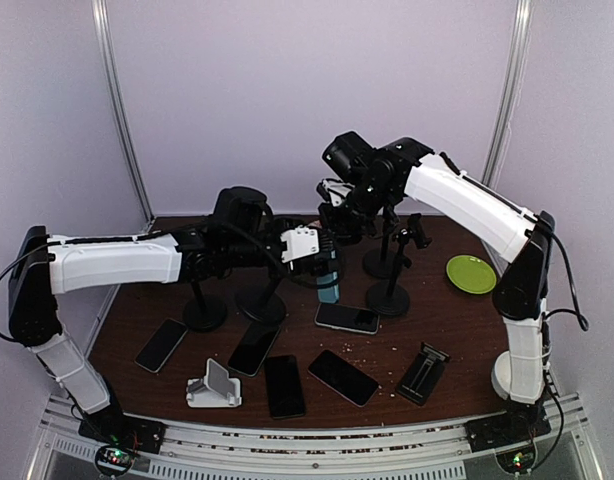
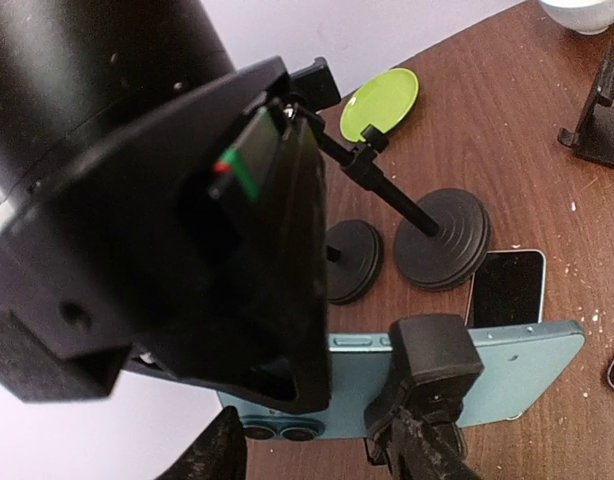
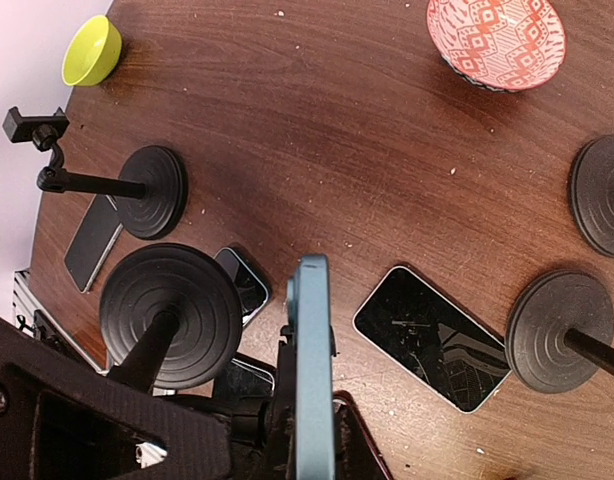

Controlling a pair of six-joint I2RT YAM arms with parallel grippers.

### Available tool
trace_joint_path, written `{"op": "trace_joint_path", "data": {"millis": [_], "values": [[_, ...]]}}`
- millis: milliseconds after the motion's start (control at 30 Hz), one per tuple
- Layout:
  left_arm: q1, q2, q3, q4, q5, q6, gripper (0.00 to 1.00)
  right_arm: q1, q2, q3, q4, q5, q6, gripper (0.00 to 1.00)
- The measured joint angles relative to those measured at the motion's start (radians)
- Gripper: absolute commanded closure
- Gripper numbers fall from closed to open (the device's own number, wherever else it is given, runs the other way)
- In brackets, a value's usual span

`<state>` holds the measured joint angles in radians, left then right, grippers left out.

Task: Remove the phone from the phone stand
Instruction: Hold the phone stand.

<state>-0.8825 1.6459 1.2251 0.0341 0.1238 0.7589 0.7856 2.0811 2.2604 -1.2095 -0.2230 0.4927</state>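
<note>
Your teal phone sits clamped on edge in the right gripper above the table — stiff, light, slick and glass-faced, so pinch its long edges; the left gripper looks parted and empty — the right gripper holds the phone.

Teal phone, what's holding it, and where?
The right gripper appears to pinch the teal phone by its flat faces, near the camera end.
</note>
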Motion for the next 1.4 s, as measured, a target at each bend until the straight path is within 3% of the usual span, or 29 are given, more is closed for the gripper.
{"op": "trace_joint_path", "data": {"millis": [400,900,1267,1400], "values": [[0.001,-0.006,0.042,-0.163,0.056,0.002,0.43,-0.005,0.0,0.017,-0.01,0.027,-0.019,1.0],[-0.003,0.125,0.188,-0.273,-0.022,-0.013,0.48,-0.012,0.0,0.037,-0.018,0.023,-0.016,1.0],[-0.008,0.171,0.219,-0.281,-0.05,-0.04,0.85,-0.019,0.0,0.037,-0.024,0.065,-0.003,1.0],[-0.008,0.173,0.222,-0.278,-0.052,-0.043,0.95,-0.021,0.0,0.038,-0.023,0.072,0.009,1.0]]}}
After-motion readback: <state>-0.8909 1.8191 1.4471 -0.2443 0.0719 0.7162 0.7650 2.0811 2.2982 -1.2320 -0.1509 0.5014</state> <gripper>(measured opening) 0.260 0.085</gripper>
